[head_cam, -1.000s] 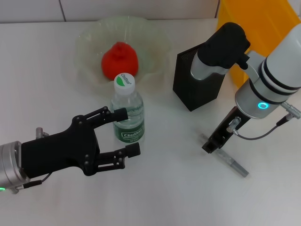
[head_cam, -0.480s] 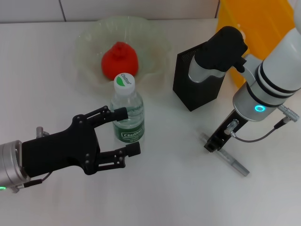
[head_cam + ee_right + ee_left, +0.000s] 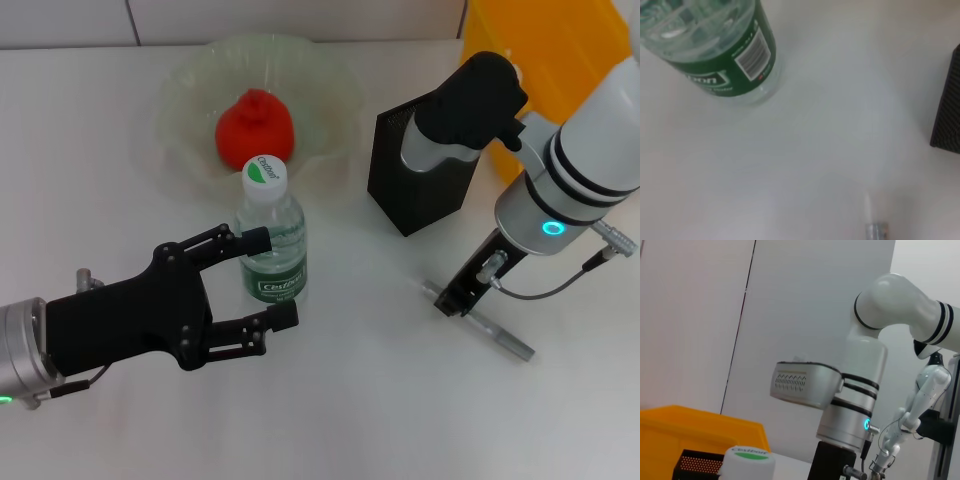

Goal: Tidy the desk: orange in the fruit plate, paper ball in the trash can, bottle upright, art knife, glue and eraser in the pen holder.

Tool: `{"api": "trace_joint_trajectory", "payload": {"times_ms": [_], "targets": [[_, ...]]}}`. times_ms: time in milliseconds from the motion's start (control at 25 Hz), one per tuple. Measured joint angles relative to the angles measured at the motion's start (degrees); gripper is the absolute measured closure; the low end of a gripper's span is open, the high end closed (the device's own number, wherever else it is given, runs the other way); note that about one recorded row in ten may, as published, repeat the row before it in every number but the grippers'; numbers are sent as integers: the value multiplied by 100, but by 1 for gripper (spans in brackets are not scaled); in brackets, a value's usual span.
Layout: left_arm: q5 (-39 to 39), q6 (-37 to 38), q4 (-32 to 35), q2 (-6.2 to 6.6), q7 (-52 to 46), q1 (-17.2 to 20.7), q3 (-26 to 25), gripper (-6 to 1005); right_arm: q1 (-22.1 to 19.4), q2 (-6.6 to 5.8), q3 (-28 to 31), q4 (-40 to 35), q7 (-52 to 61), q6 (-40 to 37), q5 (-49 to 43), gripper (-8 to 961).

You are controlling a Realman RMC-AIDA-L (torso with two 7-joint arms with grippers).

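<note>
A: Where is everything on the surface [image 3: 350, 400]?

B: Seen from the head camera, the orange [image 3: 255, 126] sits in the fruit plate [image 3: 180, 90] at 11 o'clock. The bottle [image 3: 270, 240] stands upright just below the plate. The pen holder [image 3: 400, 190] is at 2 o'clock, with the trash can [image 3: 560, 50] behind it at the far edge. The art knife [image 3: 495, 335] lies flat at 4 o'clock.

A: And the arms?

B: The left gripper [image 3: 262, 278] hangs beside the bottle at 8 o'clock. Its jaws are spread wide, one finger by the label and one nearer the camera, neither pressing it. The right gripper [image 3: 462, 292] is low over the far end of the art knife. Its jaws are on the knife, but I cannot tell how they stand.

A: How would the knife handle?

B: Probably light, stiff and smooth, so it could roll or slip. It lies flush on the surface, and a pinch across the middle of the shaft looks safest, clear of the tip.

A: Glue, eraser, paper ball?

B: None show here.
</note>
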Motion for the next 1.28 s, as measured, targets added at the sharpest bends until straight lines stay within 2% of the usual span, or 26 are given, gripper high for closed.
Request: {"api": "trace_joint_trajectory", "payload": {"times_ms": [80,120,160,240,280,320,400,440,480,520,560,600,640,680,720,760,800,840,920,960,1000,1040,1120,1280], "targets": [[-1,-1,0,1,-5,3,0,140,-102,-14,31,-254,-11,-52,22,813],[-1,-1,0,3,-13,5,0,140,-293,-29,130,-671,-42,-138,41,814],[-1,-1,0,3,-13,5,0,140,-293,-29,130,-671,-42,-138,41,815],[-6,12,0,6,-29,13,-6,140,-500,-34,417,-1124,-162,-279,81,816],[-9,21,0,7,-30,19,-20,140,-624,-30,674,-1383,-307,-385,173,817],[-13,29,0,7,-32,22,-32,140,-900,-27,1327,-1875,-665,-589,632,817],[-21,38,0,8,-38,24,-52,140,-1151,-31,2034,-2205,-1075,-793,1339,817],[-35,64,0,16,-58,30,-76,140,-1270,-33,2437,-2285,-1320,-877,1787,818],[-35,68,0,17,-59,30,-77,140,-1270,-33,2437,-2285,-1320,-877,1787,818],[-36,76,0,16,-64,33,-85,140,-1477,-36,3199,-2292,-1839,-924,2602,818],[-37,82,0,11,-65,42,-111,140,-1477,-36,3199,-2292,-1839,-924,2602,819],[-37,84,0,7,-66,45,-122,140,-1604,-39,3759,-2030,-2429,-842,3282,819],[-37,85,0,2,-66,49,-148,139,-1604,-39,3759,-2030,-2429,-842,3282,820],[-38,86,-2,-2,-66,52,-166,139,-1635,-40,3967,-1728,-2811,-728,3601,820],[-38,84,-6,-3,-66,51,-179,139,-1654,-39,4237,-1054,-3586,-443,4215,820],[-38,84,-6,-3,-66,51,-179,139,-1654,-39,4237,-1054,-3586,-443,4215,821],[-38,78,-7,-3,-66,44,-180,139,-1615,-40,4384,-120,-4484,-85,4882,821],[-38,70,-7,-2,-65,34,-180,139,-1615,-40,4384,-120,-4484,-85,4882,821],[-38,50,-9,-1,-63,18,-187,139,-1470,-45,4483,1174,-5946,295,5711,822],[-38,50,-9,-1,-63,18,-187,139,-1470,-45,4483,1174,-5946,295,5711,819],[-37,49,-9,-2,-63,18,-197,139,-1367,-41,4499,1832,-6736,580,6054,815],[-37,49,-9,-2,-63,18,-197,139,-1367,-41,4499,1832,-6736,580,6054,812],[-37,47,-22,-7,-61,35,-214,139,-1212,-27,4492,2530,-7663,927,6466,805],[-38,45,-95,-8,-55,29,-222,140,-1008,-29,4448,3128,-8299,1098,6752,791]]}}
